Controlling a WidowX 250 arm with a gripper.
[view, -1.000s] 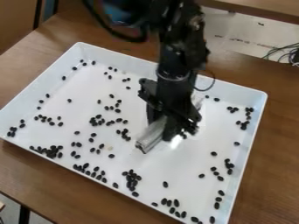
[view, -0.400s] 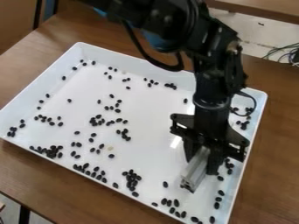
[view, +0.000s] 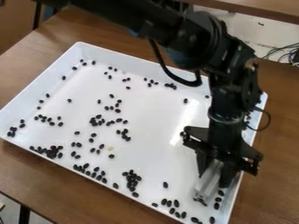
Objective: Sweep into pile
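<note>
My gripper [view: 215, 169] hangs over the right part of the white tray, shut on a pale grey bar-shaped sweeping tool [view: 207, 183]. The tool slants down toward the tray floor, with dark beans at its lower end. Many black beans lie scattered in the tray: a clump [view: 132, 179] near the front edge, a cluster [view: 52, 152] at the front left, a loose group [view: 98, 120] left of centre, and a row [view: 217, 200] along the right wall beside the tool. The arm hides part of the tray's right side.
The white tray [view: 119, 58] has raised walls and sits at an angle on a brown wooden table [view: 35, 175]. Its right wall stands close to the gripper. Cables [view: 285, 53] lie beyond the table at the upper right.
The gripper and its tool have moved from mid-tray to the right and toward the front, close to the right wall. Beans near the back wall have come into sight behind the arm.
</note>
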